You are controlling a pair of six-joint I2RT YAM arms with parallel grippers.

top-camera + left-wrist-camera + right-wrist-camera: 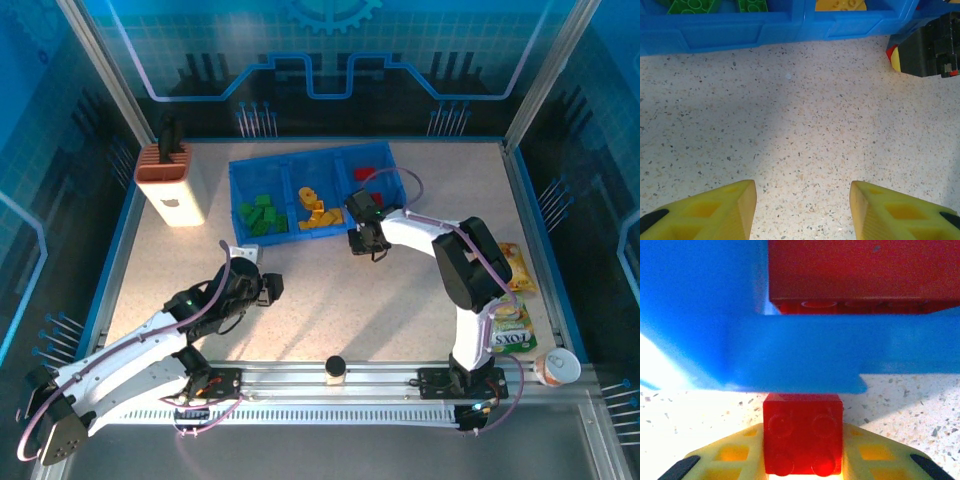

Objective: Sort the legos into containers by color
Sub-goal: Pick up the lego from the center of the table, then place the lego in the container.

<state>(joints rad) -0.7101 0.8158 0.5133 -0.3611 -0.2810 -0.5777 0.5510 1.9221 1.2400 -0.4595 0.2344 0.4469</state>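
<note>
1. Item: small red studded plastic brick [802,432]; it sits just outside the near wall of the translucent blue three-bin plastic tray [790,350], by the end bin that holds red.
2. Handling, as judged: light, rigid, smooth-sided, likely slippery; pinch its flat opposite sides squarely.
3. Right gripper [365,243]: clamped on that brick's sides.
4. Left gripper [802,210]: parted, empty; your spare hand, near the tray's front.

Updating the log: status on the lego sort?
Left gripper open, empty. Right gripper shut on red lego. Tray wall right in front of it.
</note>
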